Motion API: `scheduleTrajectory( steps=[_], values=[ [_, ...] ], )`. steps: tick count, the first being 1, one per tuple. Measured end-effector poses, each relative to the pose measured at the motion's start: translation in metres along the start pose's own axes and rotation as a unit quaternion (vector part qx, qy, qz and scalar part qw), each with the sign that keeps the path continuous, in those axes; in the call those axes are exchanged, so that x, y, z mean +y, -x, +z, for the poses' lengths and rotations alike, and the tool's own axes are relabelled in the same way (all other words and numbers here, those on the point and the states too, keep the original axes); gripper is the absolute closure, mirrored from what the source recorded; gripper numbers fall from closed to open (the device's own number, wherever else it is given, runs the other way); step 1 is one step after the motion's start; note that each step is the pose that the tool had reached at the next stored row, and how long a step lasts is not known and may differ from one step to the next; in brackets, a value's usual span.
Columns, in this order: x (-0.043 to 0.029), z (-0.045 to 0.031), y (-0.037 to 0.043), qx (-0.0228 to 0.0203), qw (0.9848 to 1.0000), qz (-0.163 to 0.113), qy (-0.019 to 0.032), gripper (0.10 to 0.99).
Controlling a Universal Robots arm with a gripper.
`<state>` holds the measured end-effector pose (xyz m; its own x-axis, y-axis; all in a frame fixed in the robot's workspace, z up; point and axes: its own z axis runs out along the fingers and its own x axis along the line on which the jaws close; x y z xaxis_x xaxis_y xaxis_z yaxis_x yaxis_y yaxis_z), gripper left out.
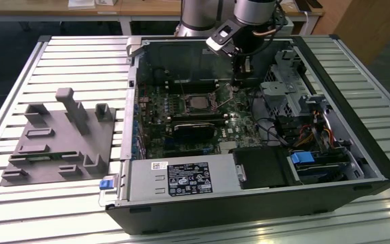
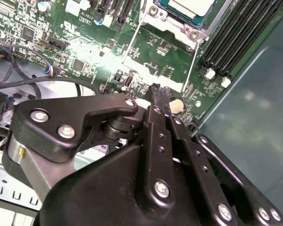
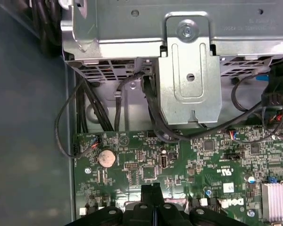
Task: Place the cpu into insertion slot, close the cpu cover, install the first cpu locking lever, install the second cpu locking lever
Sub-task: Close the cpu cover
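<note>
Exterior view's evenly lit, pretty bright, soft shadows; the slatted table (image 1: 59, 61) goes pale, nearly washed out; the inside of the computer case (image 1: 249, 211) sits in shadow. Second wrist view has white glare on the motherboard (image 2: 85, 44); the black gripper (image 2: 155, 90) just catches glints on its screws (image 2: 161, 189). First wrist view: drive cage (image 3: 188, 75) shines; case wall (image 3: 23, 117) beside it is dim.

The pincer (image 1: 239, 76) hangs inside the computer case (image 1: 378, 168), over the motherboard (image 1: 153, 136). The cpu (image 1: 196, 101) sits in the insertion slot (image 1: 181, 102), near the pincer on the exterior view's left. The coin battery (image 3: 107, 157) lies near its tip, and the drive cage (image 1: 283, 92) stands at the exterior view's right.
</note>
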<state>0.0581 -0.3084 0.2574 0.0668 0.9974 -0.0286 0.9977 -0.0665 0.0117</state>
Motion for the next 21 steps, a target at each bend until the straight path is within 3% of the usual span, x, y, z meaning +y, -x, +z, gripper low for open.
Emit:
scheduleTrajectory(
  steps=[5,11,19,21],
  values=[
    [0.0046,0.0027,-0.0003,-0.0007,1.0000,0.000,-0.0040,0.980],
    [0.0103,0.0051,-0.0009,-0.0005,1.0000,-0.001,-0.0045,0.980],
    [0.0109,0.0157,-0.0012,-0.0006,1.0000,-0.002,-0.0047,0.980],
    [0.0084,0.0164,-0.0011,-0.0006,1.0000,-0.002,-0.0048,0.980]
  ],
)
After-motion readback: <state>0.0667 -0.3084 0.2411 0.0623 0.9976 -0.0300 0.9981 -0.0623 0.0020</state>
